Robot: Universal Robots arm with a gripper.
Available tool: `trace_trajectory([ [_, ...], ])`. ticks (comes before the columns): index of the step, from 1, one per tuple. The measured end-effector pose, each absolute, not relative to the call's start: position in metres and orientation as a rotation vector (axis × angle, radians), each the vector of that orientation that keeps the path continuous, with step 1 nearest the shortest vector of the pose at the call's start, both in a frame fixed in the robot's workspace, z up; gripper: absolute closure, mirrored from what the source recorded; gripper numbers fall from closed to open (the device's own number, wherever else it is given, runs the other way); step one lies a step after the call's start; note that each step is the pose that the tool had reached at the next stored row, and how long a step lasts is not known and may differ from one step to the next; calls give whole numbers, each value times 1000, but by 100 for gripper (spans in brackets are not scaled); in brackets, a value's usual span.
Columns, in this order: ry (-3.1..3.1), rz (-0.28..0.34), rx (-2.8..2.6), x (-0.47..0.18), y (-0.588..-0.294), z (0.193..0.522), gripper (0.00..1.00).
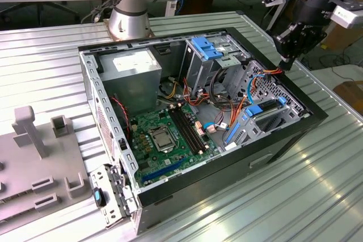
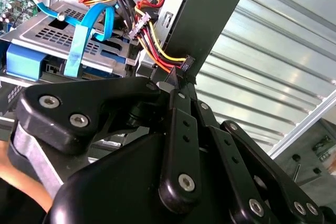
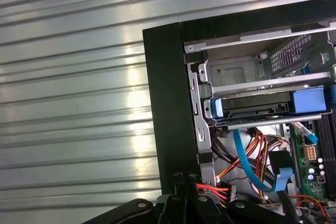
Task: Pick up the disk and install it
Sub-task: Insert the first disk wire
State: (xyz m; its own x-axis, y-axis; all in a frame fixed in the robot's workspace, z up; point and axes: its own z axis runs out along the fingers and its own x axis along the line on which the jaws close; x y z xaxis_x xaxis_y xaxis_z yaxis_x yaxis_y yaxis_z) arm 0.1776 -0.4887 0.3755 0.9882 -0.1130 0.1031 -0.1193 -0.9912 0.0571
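The gripper (image 2: pixel 180 81) is closest in the second wrist view. Its fingertips are closed on the black connector end of the red, orange and yellow cable, and point down at the black rim of the computer case (image 3: pixel 163 103) on the ribbed surface (image 1: pixel 317 185). The disk (image 3: pixel 254 107) sits in a bay inside the case, seen edge-on between metal rails with its faces hidden.

readable text: none coming through | white label (image 1: pixel 133 60) on the grey power-supply box (image 1: pixel 136 86) — its print is showing as faint smudges, too small to make out | motherboard (image 1: pixel 167 137) — board markings are reading as specks, illegible | disk (image 3: pixel 257 109) is sitting edge-on, showing no legible lettering
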Motion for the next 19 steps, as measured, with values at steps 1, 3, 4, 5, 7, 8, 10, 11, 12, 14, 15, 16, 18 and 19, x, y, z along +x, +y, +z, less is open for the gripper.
trace_trajectory([
  [1,-179,154,3069,178,-489,375,89],
  [3,-179,155,3068,178,-489,375,89],
  [4,-179,156,3067,178,-489,375,89],
  [5,-179,156,3067,178,-489,375,89],
  [7,-179,156,3067,178,-489,375,76],
  [8,-179,156,3067,178,-489,375,76],
  [10,-178,157,3058,177,-482,375,64],
  [11,-177,157,3051,177,-480,375,64],
  [12,-177,157,3048,177,-478,374,64],
  [14,-177,157,3043,177,-473,372,64],
  [15,-177,158,3038,177,-471,369,64],
  [16,-177,158,3032,177,-470,368,64],
  [18,-177,158,3031,177,-470,368,64],
  [19,-177,158,3030,177,-470,368,64],
])
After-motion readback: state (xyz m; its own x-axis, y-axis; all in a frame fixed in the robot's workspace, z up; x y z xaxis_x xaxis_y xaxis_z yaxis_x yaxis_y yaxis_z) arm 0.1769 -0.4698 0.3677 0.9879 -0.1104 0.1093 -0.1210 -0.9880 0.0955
